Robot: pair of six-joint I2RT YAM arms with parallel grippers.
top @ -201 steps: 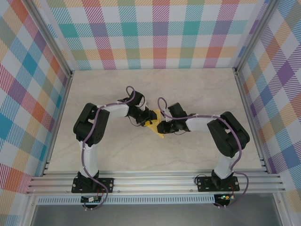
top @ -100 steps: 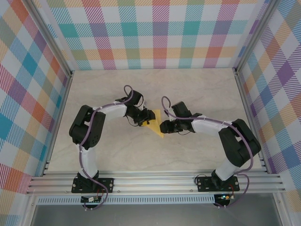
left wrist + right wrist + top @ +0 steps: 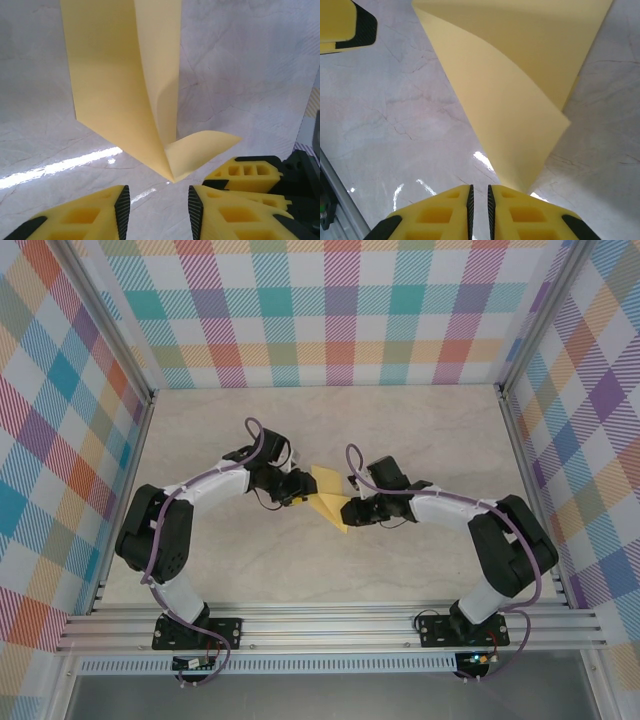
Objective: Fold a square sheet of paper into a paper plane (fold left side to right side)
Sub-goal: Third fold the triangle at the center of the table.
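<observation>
I see the left gripper [image 3: 157,200] gaping just short of the square sheet of paper [image 3: 125,85], holding nothing. The right gripper [image 3: 479,192] is nearly closed at the sheet's corner, grip unclear.

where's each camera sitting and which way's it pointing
Top external: above and behind the bases, looking down on the table; left arm and right arm show.
Left wrist: on the left arm, looking along its open jaws at the yellow paper.
Right wrist: on the right arm, looking over its nearly closed jaws at the paper.
Shared: both wrist views show the paper and the other arm's jaws.
</observation>
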